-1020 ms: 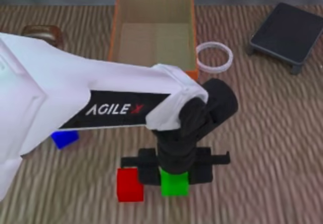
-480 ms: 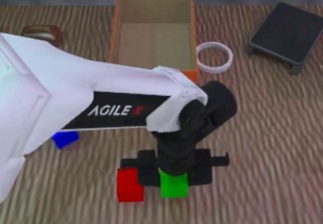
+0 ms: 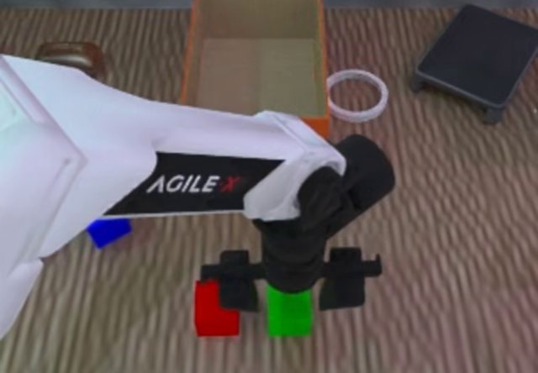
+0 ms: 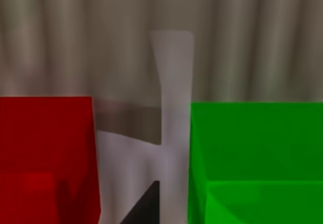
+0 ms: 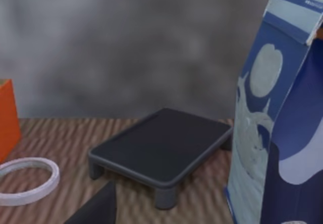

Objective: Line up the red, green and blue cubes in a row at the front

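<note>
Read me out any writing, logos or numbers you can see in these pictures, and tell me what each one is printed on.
"AGILE X": white letters with a red X, on the black panel of the white left arm in the top view.
Blue and white carton in the right wrist view: a small mark on its top band, too blurred to read.
Nothing readable on the red cube, green cube, blue cube or orange cardboard box.

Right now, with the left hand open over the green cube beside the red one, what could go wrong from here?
The left hand straddles the green cube, and one finger stands in the narrow gap next to the red cube; lifting off at an angle could nudge either cube out of line. The blue cube lies half hidden under the left arm, farther back, so reaching it may be awkward.
</note>
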Robot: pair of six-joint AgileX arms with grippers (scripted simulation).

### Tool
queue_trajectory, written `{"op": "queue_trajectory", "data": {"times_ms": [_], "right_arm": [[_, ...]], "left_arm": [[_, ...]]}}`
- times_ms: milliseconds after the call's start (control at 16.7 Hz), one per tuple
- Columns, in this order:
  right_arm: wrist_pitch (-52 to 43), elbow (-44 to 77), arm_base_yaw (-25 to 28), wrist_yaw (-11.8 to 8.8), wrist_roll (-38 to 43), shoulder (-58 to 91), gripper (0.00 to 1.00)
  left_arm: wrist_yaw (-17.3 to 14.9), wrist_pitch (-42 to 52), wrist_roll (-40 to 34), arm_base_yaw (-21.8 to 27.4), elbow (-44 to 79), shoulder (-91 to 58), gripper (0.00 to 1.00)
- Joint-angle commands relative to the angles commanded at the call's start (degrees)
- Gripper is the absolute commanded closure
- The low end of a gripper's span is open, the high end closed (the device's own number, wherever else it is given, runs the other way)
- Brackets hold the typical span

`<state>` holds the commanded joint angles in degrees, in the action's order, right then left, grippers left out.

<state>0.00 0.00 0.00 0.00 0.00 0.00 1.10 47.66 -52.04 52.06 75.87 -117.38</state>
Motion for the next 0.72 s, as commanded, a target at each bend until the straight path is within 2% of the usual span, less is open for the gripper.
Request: {"op": "queue_trajectory", "data": {"times_ms": [720], "right_arm": [[0.0, 0.0, 0.0, 0.0, 0.0, 0.0, 0.00]], "left_arm": [[0.0, 2.4, 0.0, 0.1, 1.7, 0.8, 0.00]]}}
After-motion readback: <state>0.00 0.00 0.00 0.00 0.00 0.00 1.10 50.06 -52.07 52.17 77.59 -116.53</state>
